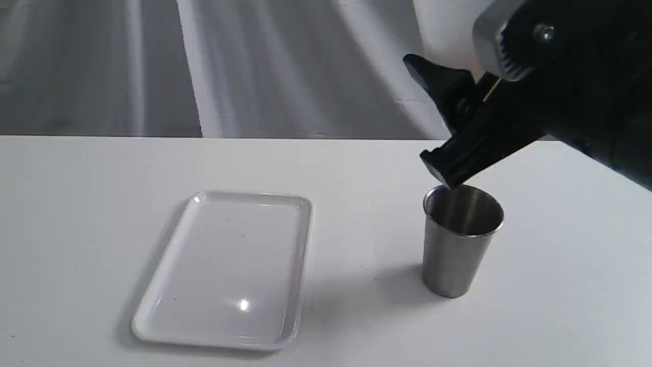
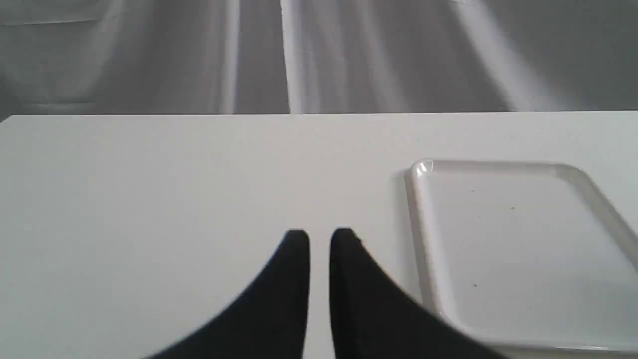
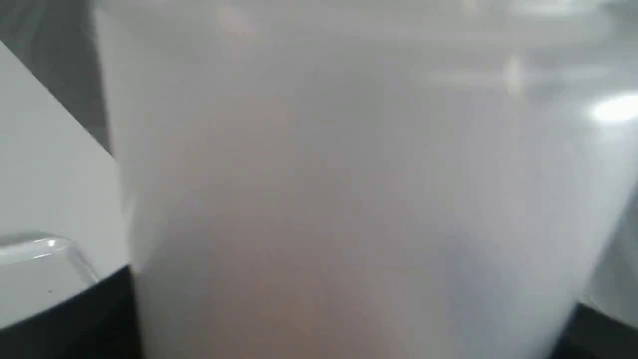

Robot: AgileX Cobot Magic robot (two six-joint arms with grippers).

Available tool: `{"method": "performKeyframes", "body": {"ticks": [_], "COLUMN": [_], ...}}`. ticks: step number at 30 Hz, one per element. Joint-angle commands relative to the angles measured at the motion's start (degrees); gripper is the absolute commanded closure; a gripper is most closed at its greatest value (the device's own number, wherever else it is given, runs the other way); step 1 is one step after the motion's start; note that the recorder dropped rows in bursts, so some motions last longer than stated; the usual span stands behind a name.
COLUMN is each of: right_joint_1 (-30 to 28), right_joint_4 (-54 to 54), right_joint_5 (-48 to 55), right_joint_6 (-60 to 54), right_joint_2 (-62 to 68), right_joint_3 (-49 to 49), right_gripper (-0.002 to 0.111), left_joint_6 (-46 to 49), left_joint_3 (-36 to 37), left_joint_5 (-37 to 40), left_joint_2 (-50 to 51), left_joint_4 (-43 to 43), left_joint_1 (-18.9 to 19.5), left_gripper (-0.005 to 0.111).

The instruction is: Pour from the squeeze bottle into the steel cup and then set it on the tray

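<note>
Over the open mouth of the steel cup [image 1: 461,244], the squeeze bottle [image 3: 349,174] is hanging in the tilted right gripper [image 1: 435,120], whose black fingers are clamping its pale translucent body from both sides; its nozzle is not showing in any view. Below it, the cup is standing upright on the white table [image 1: 76,204], well apart from the tray [image 1: 229,255], which is lying flat toward the left. Farther out, the left gripper [image 2: 320,239] is held up well back from the tray, pointing nearly level, its jaws standing a narrow slit apart and gripping nothing.
</note>
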Motion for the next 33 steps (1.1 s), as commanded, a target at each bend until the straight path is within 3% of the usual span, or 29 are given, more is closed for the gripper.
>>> {"method": "performKeyframes", "body": {"ticks": [1, 10, 15, 26, 28, 33], "right_joint_1": [0.1, 0.3, 1.7, 2.7, 2.7, 2.7], "right_joint_4": [0.6, 11.3, 12.1, 3.5, -2.6, -14.9], "right_joint_5": [0.2, 1.9, 3.9, 9.1, 10.7, 10.9], "right_joint_6": [0.4, 10.1, 14.2, 13.9, 13.9, 26.1], "right_joint_2": [-1.7, -3.3, -4.1, -3.9, -3.9, -3.9], "right_joint_3": [-0.4, -0.4, -0.4, -0.4, -0.4, -0.4], "right_gripper": [0.108, 0.108, 0.108, 0.108, 0.108, 0.108], "left_joint_6": [-0.3, 0.0, 0.0, -0.3, -0.3, -0.3], "left_joint_3": [0.3, 0.3, 0.3, 0.3, 0.3, 0.3], "left_joint_5": [-0.4, -0.4, -0.4, -0.4, -0.4, -0.4], "left_joint_2": [-0.1, -0.1, -0.1, -0.1, -0.1, -0.1], "left_joint_4": [0.0, 0.0, 0.0, 0.0, 0.0, 0.0], "left_joint_1": [-0.3, -0.3, -0.3, -0.3, -0.3, -0.3], "left_gripper": [0.098, 0.098, 0.098, 0.098, 0.098, 0.098]}}
